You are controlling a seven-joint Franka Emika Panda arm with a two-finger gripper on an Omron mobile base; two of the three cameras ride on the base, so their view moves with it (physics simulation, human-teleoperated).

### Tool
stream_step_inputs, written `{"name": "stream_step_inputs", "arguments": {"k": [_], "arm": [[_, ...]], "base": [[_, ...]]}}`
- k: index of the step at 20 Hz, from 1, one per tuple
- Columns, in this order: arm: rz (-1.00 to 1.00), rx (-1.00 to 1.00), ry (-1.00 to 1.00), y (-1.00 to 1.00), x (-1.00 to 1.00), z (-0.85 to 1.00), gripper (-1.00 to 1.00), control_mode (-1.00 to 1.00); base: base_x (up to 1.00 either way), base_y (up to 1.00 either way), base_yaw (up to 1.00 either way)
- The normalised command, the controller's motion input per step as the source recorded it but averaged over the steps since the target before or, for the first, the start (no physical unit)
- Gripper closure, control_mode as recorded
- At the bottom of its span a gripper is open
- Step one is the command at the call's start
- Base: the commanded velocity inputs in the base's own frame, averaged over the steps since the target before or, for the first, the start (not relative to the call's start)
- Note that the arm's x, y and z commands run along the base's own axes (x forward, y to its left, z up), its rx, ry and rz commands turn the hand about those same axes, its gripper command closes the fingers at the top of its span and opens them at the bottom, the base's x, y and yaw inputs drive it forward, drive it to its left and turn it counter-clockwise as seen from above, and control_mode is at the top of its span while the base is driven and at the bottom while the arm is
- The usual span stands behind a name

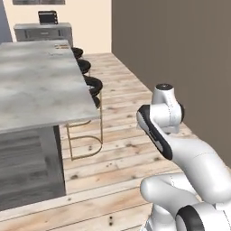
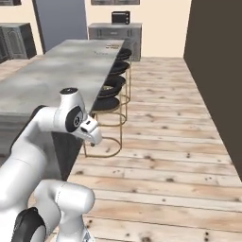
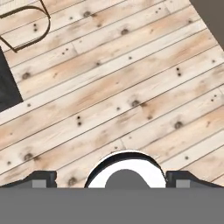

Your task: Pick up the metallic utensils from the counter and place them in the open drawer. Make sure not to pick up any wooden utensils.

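Claw fingertips [image 3: 111, 180] stand far apart at the bottom of the hand view, 1 dark tip near each lower corner, with nothing between them; the jaws are wide open and hold nothing. They point down at a pale wooden plank floor [image 3: 131, 87] with dark knots. A bent brass-coloured stool footrail [image 3: 26, 26] is cut off at the upper left of that view, and a dark panel [image 3: 6, 87] runs off the left edge; what the panel belongs to cannot be told.

From the left base view, the white arm [image 1: 180, 153] is folded low at the lower right, well apart from the counter [image 1: 40, 85], a long grey marbled island top reaching away toward the back wall. Its near end is cut off by the left edge. At the far end lies a small cluster of utensils [image 1: 62, 46], too small and blurred to sort metal from wood or to count. The right base view shows the same faint cluster [image 2: 111, 46] near the far edge of the slab.

Black-seated stools [image 2: 111, 94] on thin gold frames line the counter's right side, partly tucked under it; about 4 seats show, the farthest ones overlapping. A dark toaster-like box [image 2: 121, 17] sits on a grey back cabinet [image 2: 113, 30].
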Motion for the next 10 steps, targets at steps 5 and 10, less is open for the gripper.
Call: {"name": "stream_step_inputs", "arguments": {"k": [5,10], "arm": [[0.0,0.0,0.0,0.0,0.0,0.0,-1.0,1.0],[0.0,0.0,0.0,0.0,0.0,0.0,-1.0,1.0]], "base": [[1.0,-1.0,0.31],[0.88,-1.0,0.38]]}}
